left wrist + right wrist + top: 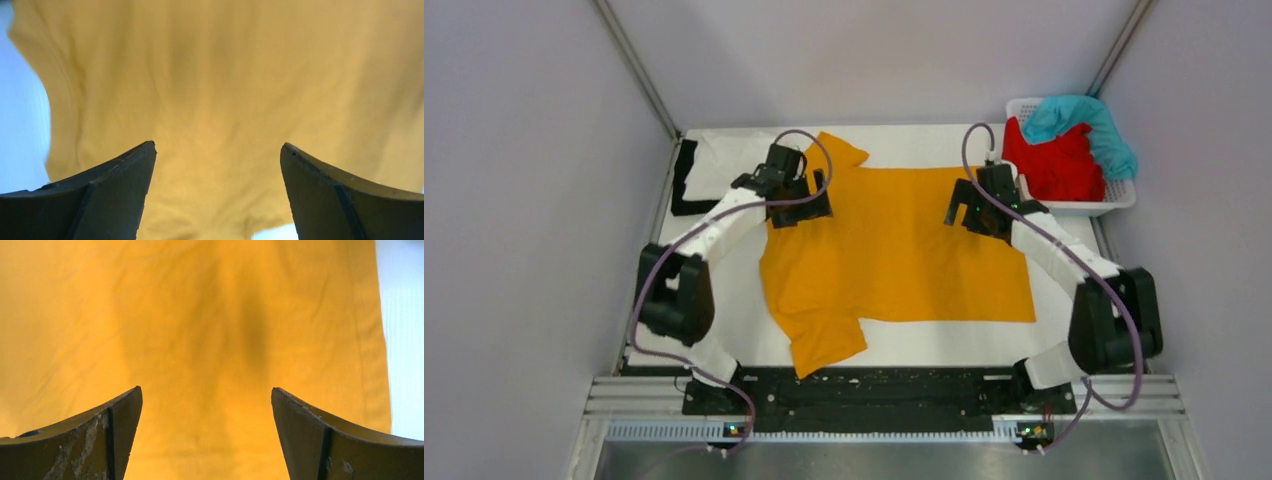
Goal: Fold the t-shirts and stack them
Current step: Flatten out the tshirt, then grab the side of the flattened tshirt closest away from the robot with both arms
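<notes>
A mustard-orange t-shirt (894,250) lies spread flat on the white table top, one sleeve towards the near edge and one at the back. My left gripper (809,205) hovers over its back left shoulder, open and empty; the left wrist view shows the cloth (215,75) under the spread fingers (217,147). My right gripper (964,205) hovers over the shirt's back right part, open and empty; the right wrist view shows flat cloth (200,315) between the fingers and its hem edge off to the right. A white t-shirt (724,155) and a black one (686,180) lie at the back left.
A white slotted basket (1114,205) stands at the back right, holding a red t-shirt (1054,165) with a teal one (1089,120) draped over it. Grey walls close in the table on the left, back and right.
</notes>
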